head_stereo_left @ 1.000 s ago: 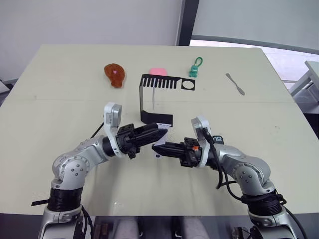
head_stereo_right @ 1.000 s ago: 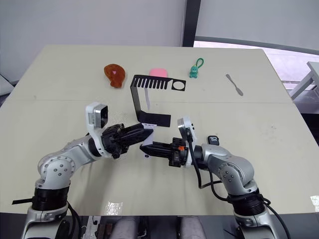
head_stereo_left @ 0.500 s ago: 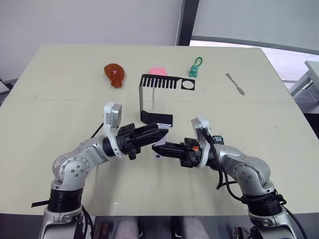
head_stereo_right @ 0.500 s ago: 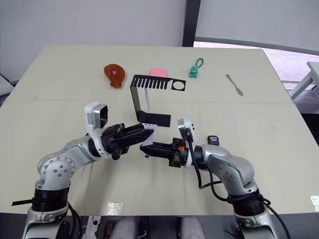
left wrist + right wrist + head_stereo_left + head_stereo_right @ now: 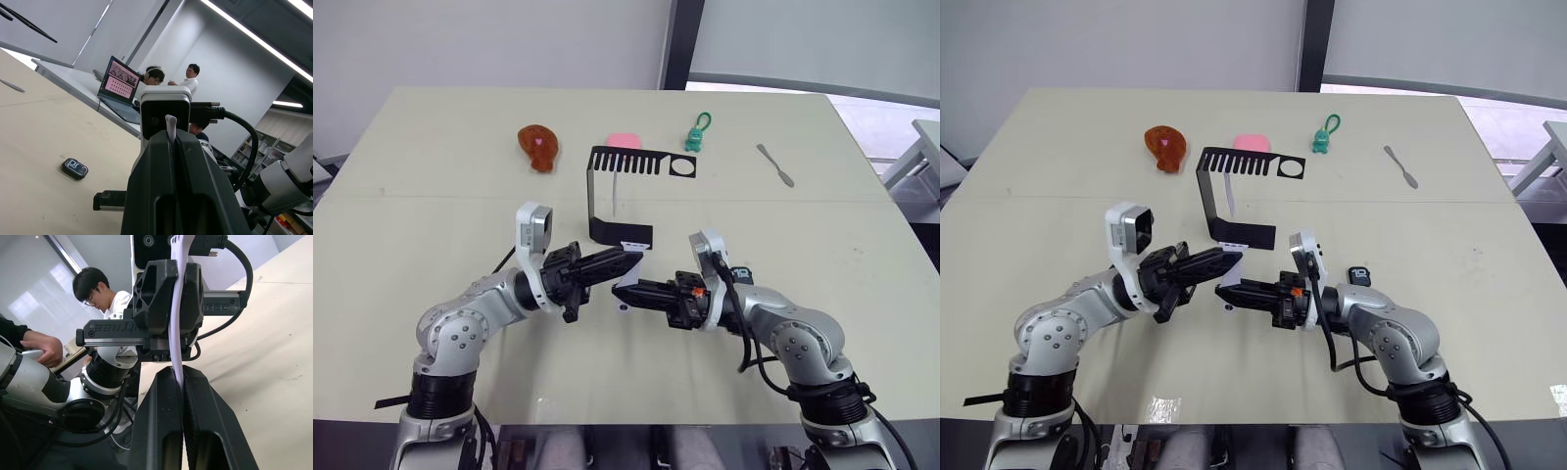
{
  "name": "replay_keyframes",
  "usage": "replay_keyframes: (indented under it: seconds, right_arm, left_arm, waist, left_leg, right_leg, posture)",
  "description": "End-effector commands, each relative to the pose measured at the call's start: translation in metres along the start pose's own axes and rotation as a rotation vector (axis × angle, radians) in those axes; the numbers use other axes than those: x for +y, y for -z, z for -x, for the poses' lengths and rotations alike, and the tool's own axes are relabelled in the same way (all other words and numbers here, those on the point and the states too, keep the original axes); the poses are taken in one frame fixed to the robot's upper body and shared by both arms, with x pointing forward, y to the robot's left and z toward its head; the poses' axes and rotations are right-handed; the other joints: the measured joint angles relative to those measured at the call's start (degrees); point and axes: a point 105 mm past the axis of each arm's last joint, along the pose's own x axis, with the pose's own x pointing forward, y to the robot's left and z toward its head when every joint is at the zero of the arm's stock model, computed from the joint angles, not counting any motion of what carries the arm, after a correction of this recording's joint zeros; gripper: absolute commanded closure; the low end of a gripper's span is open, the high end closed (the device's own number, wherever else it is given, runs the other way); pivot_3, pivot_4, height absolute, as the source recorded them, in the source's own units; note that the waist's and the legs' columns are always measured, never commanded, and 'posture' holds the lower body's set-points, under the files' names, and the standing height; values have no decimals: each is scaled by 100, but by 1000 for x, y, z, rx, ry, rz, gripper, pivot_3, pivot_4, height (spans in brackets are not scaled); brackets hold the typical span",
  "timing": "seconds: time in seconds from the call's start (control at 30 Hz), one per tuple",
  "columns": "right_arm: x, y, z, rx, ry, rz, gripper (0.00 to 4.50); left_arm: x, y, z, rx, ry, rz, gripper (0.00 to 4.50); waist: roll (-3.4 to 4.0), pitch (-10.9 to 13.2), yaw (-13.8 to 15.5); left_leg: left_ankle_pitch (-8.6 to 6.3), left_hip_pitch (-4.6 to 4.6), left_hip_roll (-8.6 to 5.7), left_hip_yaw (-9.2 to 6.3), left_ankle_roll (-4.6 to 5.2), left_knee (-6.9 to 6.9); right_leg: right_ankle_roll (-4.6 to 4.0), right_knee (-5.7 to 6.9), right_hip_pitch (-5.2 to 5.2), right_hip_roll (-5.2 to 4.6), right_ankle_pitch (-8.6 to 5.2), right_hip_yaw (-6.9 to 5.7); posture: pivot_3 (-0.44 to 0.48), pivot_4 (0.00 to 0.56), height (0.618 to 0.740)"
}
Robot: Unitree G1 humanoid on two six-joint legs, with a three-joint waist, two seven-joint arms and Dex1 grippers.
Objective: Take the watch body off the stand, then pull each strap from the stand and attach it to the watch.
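Right wrist view, strap (image 5: 176, 308) pinched in both end effectors

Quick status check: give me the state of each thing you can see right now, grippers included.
Watch body: off the stand, lying flat on the table by the right arm.
Stand: upright on the table, its round hole empty.
Strap: pinched between both grippers.
Left gripper: shut on the strap.
Right gripper: shut on the strap.

left claw (image 5: 628, 260) has closed on the strap (image 5: 625, 295).
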Motion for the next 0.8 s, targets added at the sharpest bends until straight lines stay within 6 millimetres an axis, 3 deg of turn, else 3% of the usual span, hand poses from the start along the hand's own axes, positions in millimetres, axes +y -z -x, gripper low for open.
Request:
replay_keyframes:
  seconds: [0.03,0.2,0.27,0.4,0.57,0.63,0.8]
  right_arm:
    - [4,-6,3,-1,5,36,4500]
    - [5,-13,15,10,37,92,2656]
    - [6,-13,30,55,70,113,2065]
    - [1,-18,62,82,208,200,175]
    - [-13,-35,125,71,511,368,39]
    - [-20,-46,164,33,696,436,39]
    - [-16,-51,260,136,1066,624,39]
  left_arm:
    - [-8,-6,1,-26,35,-22,4400]
    - [-8,-9,2,-24,28,-51,4500]
    - [-8,-11,6,-22,14,-71,4500]
    - [-4,-12,22,8,-56,-133,4500]
    - [2,-12,51,102,-201,-282,4500]
    - [7,-22,69,93,-290,-335,4500]
    - [14,-35,106,112,-484,-459,4500]
  waist:
    - [0,0,1]
    - [0,0,0]
    - [0,0,5]
    - [-1,1,17]
    - [-1,1,7]
    - [-1,1,14]
    - [0,1,41]
  left_leg:
    - [0,0,0,0,0,0]
    - [0,0,0,0,0,0]
    - [0,0,0,0,0,-2]
    - [-3,-3,-4,-1,5,-3]
    - [-2,-3,-3,1,3,-7]
    - [-1,-1,-2,2,2,-9]
    - [-1,-1,-8,3,6,-13]
  right_leg:
    - [0,0,0,0,0,0]
    - [0,-1,0,0,0,0]
    - [0,-2,0,-1,0,0]
    - [0,-13,3,-4,0,0]
    - [0,-18,3,-1,0,0]
    - [0,-21,3,1,0,2]
    - [0,-31,8,-1,0,2]
  posture:
    - [0,150,740]
    - [0,150,740]
    - [0,150,740]
    - [0,150,740]
    - [0,150,740]
    - [0,150,740]
    - [0,150,740]
